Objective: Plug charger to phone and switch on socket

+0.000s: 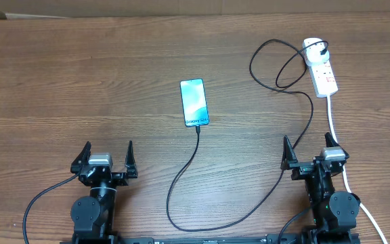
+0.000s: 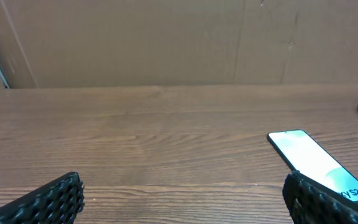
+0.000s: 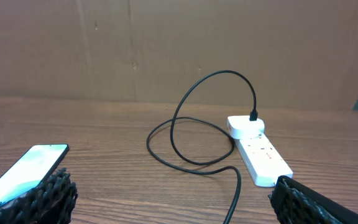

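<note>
Both grippers stood spread wide and empty: the left gripper nearer the camera's bottom edge than the phone and off to its left, the right gripper off to its right. The phone lay flat, screen lit, mid-table. From its lower end ran the charger, looping away and back up to the socket, which lay well to the phone's right and farther back. The connector tip at the phone's edge was too small to tell whether it sat fully home. A white plug stood on the socket's far end, yet the red switch marks could not be read as on or off. In the left wrist view one finger hid the phone's lower corner. The socket's white cord passed behind the right arm and was cut off at the frame edge. Everything rested on a brown wood-grain table, backed by plain brown board.
</note>
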Tool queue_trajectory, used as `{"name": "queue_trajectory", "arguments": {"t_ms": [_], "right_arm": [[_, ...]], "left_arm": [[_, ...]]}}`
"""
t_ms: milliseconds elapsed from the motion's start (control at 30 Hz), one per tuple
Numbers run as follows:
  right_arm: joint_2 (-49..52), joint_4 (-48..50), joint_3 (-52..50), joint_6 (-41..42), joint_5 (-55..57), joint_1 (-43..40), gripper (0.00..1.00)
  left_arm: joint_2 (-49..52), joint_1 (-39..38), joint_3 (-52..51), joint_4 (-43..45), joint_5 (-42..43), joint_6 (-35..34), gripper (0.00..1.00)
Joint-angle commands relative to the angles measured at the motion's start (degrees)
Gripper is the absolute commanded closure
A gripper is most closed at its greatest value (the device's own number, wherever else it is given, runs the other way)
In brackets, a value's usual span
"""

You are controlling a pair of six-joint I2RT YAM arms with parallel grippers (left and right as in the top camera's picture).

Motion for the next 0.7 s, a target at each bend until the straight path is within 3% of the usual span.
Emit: {"name": "queue_trajectory", "arguments": {"t_ms": [0, 667], "right_arm": [[-0.5, 0.3, -0.6, 0.3, 0.6, 0.4, 0.00], [-0.5, 0.3, -0.6, 0.3, 0.6, 0.4, 0.00]], "left_arm": [[-0.6, -0.1, -0.2, -0.2, -0.4, -1.2, 0.01], [-0.5, -0.1, -0.2, 0.1, -0.1, -3.3, 0.00]]}}
